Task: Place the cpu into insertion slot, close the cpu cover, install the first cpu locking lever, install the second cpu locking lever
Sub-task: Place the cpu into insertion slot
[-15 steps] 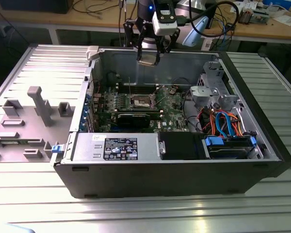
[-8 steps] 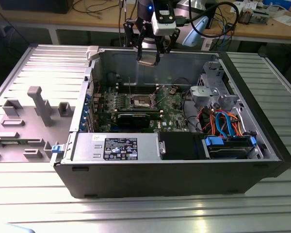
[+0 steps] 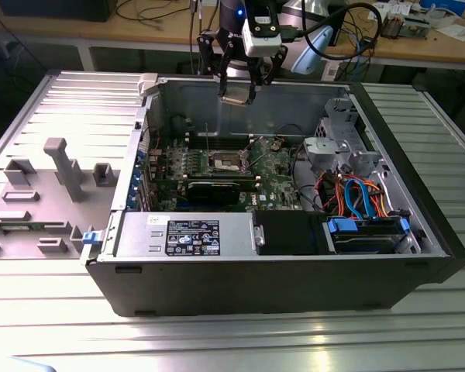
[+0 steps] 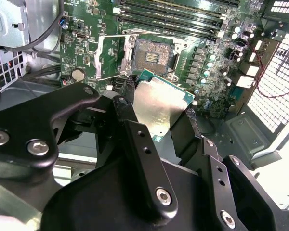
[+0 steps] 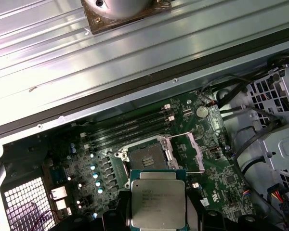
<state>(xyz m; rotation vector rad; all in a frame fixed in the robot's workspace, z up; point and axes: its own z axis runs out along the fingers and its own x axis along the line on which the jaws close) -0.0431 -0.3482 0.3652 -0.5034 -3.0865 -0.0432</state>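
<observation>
The big open computer case (image 3: 256, 287) holds a green board (image 3: 277, 164). High over it hangs the gripper (image 3: 238, 94). The insertion slot (image 5: 147, 155) lies bare, its cpu cover (image 5: 189, 150) flipped open. The fingers (image 4: 135, 139) squeeze the cpu (image 4: 159, 108) by two edges — square, flat, shiny side up.

1. Air above the insertion slot (image 3: 225, 161) is open; the cpu cover (image 4: 99, 57) lies folded open beside it.
2. Memory slots (image 5: 130, 127) flank both sides, the black graphics card (image 3: 217, 188) beyond.
3. The drive cage (image 3: 337, 147) rises high at the exterior view's right.
</observation>
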